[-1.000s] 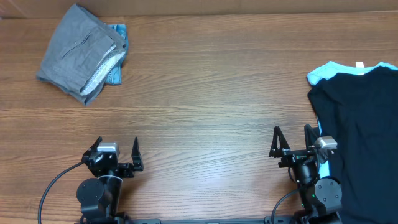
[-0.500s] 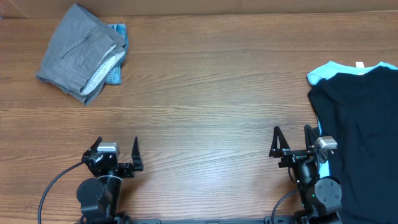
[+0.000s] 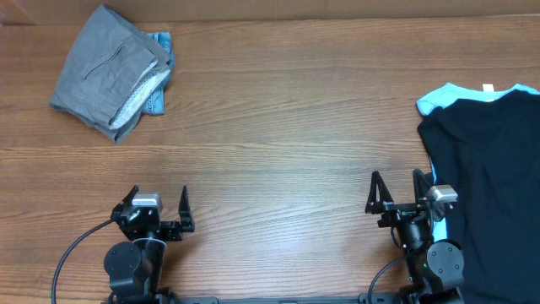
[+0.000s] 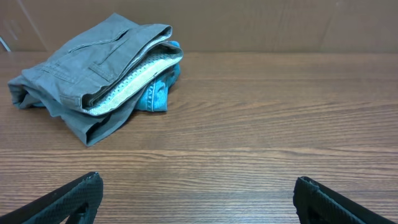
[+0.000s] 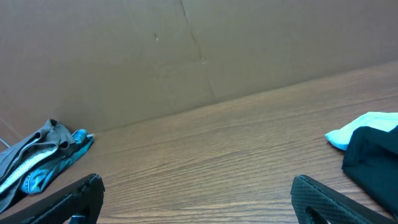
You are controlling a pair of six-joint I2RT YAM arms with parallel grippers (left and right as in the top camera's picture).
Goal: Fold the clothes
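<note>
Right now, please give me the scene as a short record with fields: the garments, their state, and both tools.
folded pile: grey trousers on a white knit and blue denim, far left corner
unfolded: black T-shirt spread at right edge, over a light blue garment
left tool: open, empty
right tool: open, empty, beside the black T-shirt
table: wooden
</note>
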